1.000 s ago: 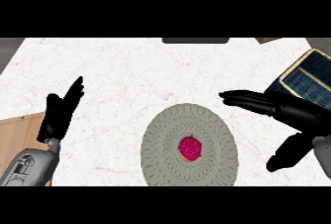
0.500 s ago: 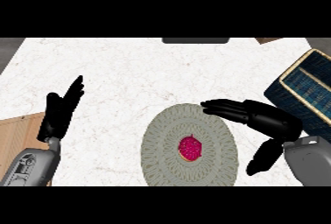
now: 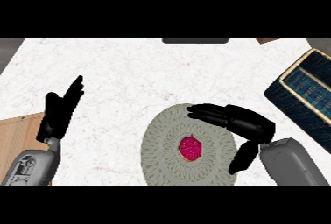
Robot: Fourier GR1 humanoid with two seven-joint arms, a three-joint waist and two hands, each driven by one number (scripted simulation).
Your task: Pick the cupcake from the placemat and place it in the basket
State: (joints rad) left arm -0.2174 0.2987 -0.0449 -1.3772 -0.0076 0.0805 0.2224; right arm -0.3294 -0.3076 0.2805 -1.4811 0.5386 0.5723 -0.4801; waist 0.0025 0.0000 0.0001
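woven matt placemat (image 3: 161, 144), marble-look counter (image 3: 142, 70), wicker-look basket (image 3: 304, 94) w/ pale rim.

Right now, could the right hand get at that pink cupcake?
Probably yes: the right hand hangs open over the placemat, and nothing lies between it and the cupcake.

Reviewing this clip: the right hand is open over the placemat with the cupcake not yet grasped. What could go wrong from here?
1. The right hand is open with its fingers above the cupcake and thumb beside it; closing off-centre may tip or nudge it across the placemat.
2. The basket lies partly outside the view at the right edge, so the release could catch its rim.
3. The left hand rests apart, unable to steady anything.
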